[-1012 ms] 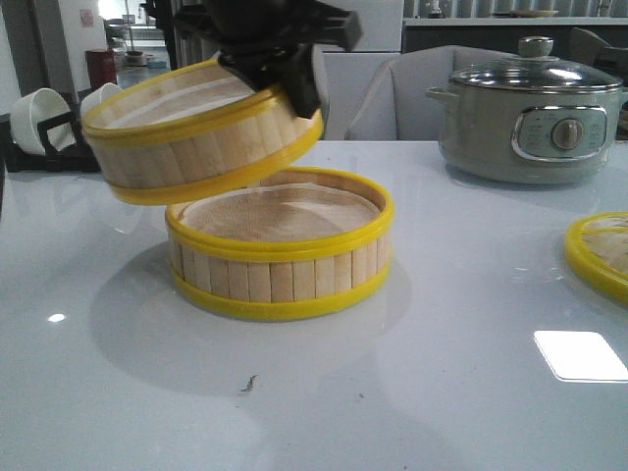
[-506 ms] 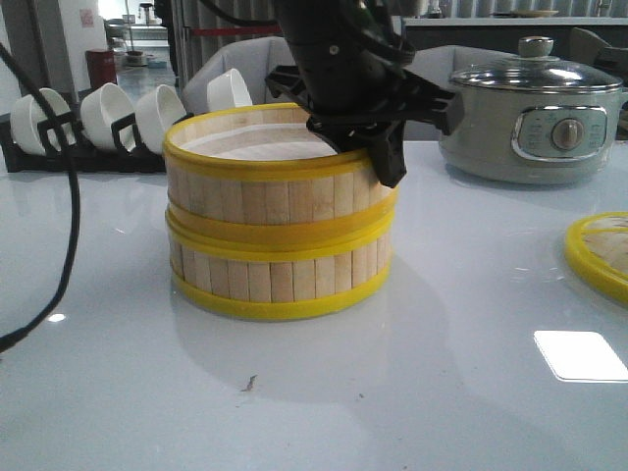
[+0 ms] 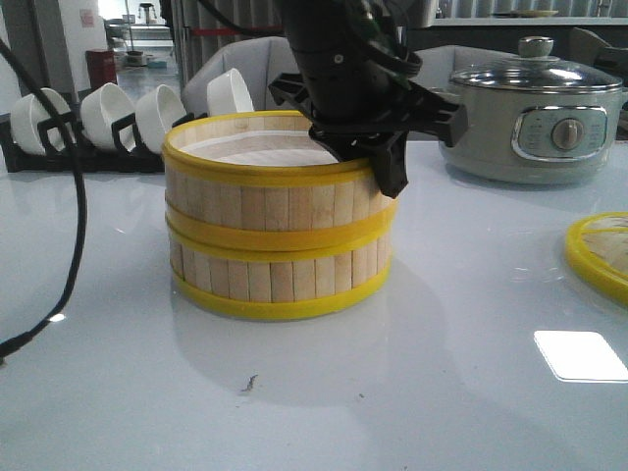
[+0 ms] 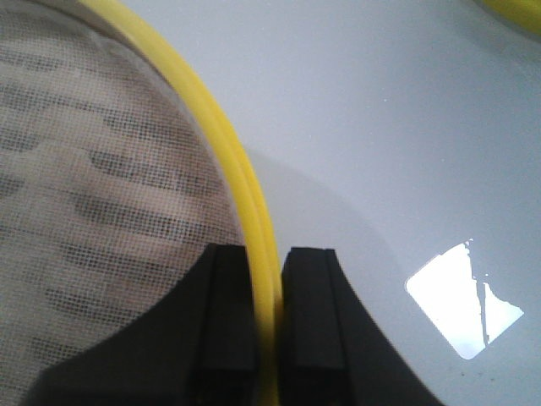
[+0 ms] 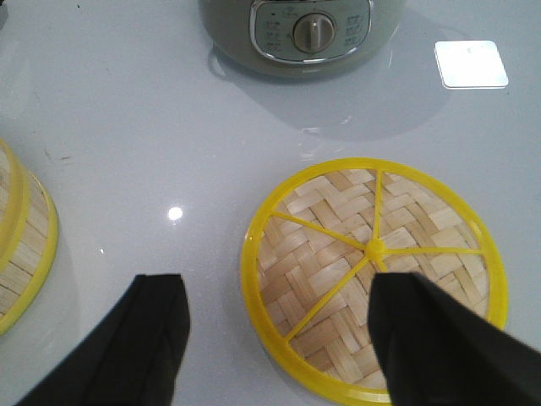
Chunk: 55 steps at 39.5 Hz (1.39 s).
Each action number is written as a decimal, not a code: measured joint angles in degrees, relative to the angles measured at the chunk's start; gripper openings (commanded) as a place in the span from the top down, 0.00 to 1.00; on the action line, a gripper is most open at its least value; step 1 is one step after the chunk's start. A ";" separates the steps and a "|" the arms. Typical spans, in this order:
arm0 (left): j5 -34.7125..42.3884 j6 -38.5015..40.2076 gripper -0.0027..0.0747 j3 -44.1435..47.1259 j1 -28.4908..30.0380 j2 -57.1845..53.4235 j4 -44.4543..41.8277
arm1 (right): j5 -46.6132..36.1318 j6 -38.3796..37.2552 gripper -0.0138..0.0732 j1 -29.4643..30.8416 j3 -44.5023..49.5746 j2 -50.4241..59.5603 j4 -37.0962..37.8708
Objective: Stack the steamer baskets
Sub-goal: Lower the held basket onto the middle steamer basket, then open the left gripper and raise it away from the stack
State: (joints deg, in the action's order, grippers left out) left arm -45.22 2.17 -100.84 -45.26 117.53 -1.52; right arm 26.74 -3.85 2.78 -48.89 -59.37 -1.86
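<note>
So a second ago your upper basket was hanging tilted in the air off to the left, and now it's sitting right on the lower basket. Over the last half second it's also settled a touch flatter, with the yellow rims meeting all the way round as far as the front view shows. That's basically the stacking done for these two tiers, I'd say.

Your left gripper hasn't let go yet though. The wrist view shows one finger inside the wall over the mesh liner and the other outside, with the yellow rim pinched between them, so it's clamped on the upper basket's rim at the right-hand side of the stack. What's left is to release and lift straight up. I'd guess any sideways drag could slide the top tier off-centre, since it only rests there.

Your right gripper is spread wide with nothing in it, hovering over the woven lid, which lies flat on the table well to the right of the stack, near the electric pot. Looks like that lid is the next piece up. The bowls in their rack sit behind the stack, out of the way.
</note>
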 measured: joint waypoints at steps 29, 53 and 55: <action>-0.13 0.00 0.81 0.00 0.24 0.00 -1.33 | 0.00 0.00 0.20 0.00 0.00 0.00 0.00; 0.18 -0.23 0.40 -1.23 0.24 -0.50 -2.36 | 0.00 0.00 0.20 0.00 0.00 0.00 0.00; -0.49 -0.23 0.41 -2.04 0.24 -0.99 -2.36 | 0.00 0.00 0.20 0.00 0.00 0.00 0.00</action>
State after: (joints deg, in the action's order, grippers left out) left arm -45.71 1.94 -102.88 -45.02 116.54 -3.88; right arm 26.74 -3.85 2.78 -48.89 -59.37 -1.86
